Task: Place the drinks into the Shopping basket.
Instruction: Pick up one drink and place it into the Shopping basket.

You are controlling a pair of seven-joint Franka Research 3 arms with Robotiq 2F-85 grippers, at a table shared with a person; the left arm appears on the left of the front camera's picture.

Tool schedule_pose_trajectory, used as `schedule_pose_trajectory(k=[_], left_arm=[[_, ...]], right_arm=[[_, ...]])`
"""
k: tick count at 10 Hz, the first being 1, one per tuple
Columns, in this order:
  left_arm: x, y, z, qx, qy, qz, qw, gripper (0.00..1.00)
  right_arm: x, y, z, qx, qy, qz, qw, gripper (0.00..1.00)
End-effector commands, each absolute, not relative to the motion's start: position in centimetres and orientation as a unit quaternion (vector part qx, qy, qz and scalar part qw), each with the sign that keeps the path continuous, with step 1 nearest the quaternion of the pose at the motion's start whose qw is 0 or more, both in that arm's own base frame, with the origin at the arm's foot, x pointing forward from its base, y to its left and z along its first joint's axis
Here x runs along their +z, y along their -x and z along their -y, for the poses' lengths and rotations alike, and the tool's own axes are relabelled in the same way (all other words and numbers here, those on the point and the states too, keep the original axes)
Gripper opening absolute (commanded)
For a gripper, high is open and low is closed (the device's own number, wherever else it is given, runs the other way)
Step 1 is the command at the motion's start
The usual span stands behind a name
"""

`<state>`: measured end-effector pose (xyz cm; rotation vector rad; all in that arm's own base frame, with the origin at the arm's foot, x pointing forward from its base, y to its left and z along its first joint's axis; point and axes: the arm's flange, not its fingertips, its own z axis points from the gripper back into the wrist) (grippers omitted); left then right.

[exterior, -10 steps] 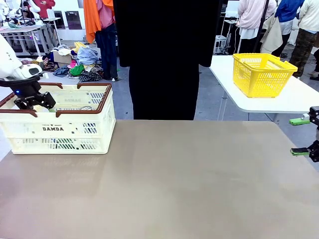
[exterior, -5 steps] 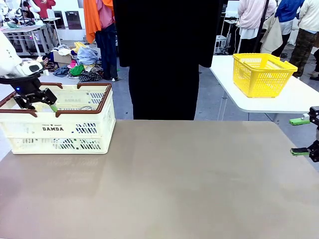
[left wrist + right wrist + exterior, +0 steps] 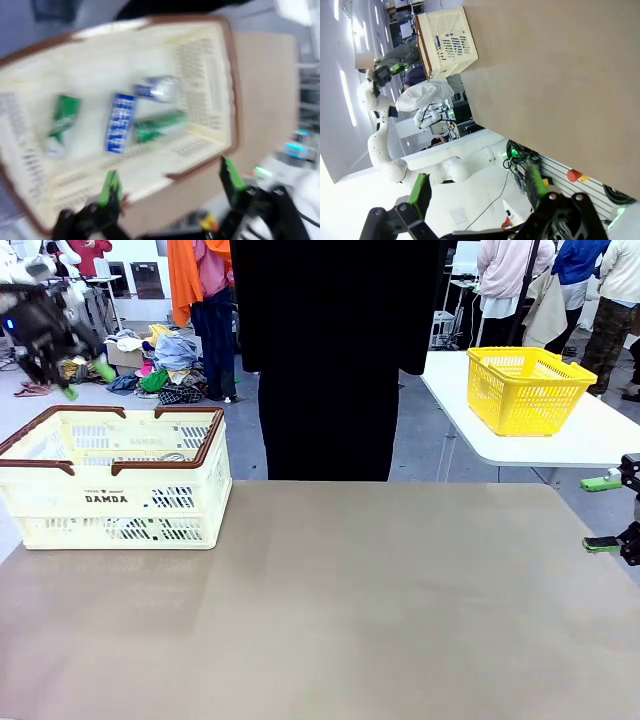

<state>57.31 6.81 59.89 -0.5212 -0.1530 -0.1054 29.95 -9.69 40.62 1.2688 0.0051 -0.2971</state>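
The left end effector [image 3: 55, 345] has lifted clear above the basket [image 3: 115, 485], fingers apart and empty. Below it, blurred, seemingly four cans [image 3: 120, 122] lie inside. Right end effector [image 3: 610, 512] waits spread open; placing looks done.

The left gripper [image 3: 170, 184] is hanging above the Shopping basket [image 3: 220, 90] with its green-padded fingers [image 3: 111, 185] spread wide and gripping nothing. Four drinks are lying on their sides on the basket floor: a green can [image 3: 61, 122], a blue can [image 3: 120, 122], another green can [image 3: 159, 126] and a blurred blue-and-silver can [image 3: 156, 89]
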Motion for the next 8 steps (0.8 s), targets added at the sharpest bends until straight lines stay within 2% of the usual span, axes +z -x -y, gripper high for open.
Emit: schedule_pose_trajectory(k=[1, 3, 5, 8], left_arm=[[61.8, -58.5, -10.7, 0.052, 0.381, 0.062, 0.921, 1.0], [60.9, -55.5, -16.7, 0.11, 0.483, 0.029, 0.868, 1.0], [56.4, -50.5, -23.1, 0.086, 0.601, -0.001, 0.794, 1.0], [47.7, -41.6, -26.2, 0.005, 0.651, 0.023, 0.758, 1.0]], right_arm=[[41.2, -30.2, 9.6, -0.147, -0.598, -0.002, 0.788, 1.0], [41.2, -30.2, 9.6, -0.147, -0.598, -0.002, 0.788, 1.0], [41.2, -30.2, 9.6, -0.147, -0.598, -0.002, 0.788, 1.0], [41.2, -30.2, 9.6, -0.147, -0.598, -0.002, 0.788, 1.0]])
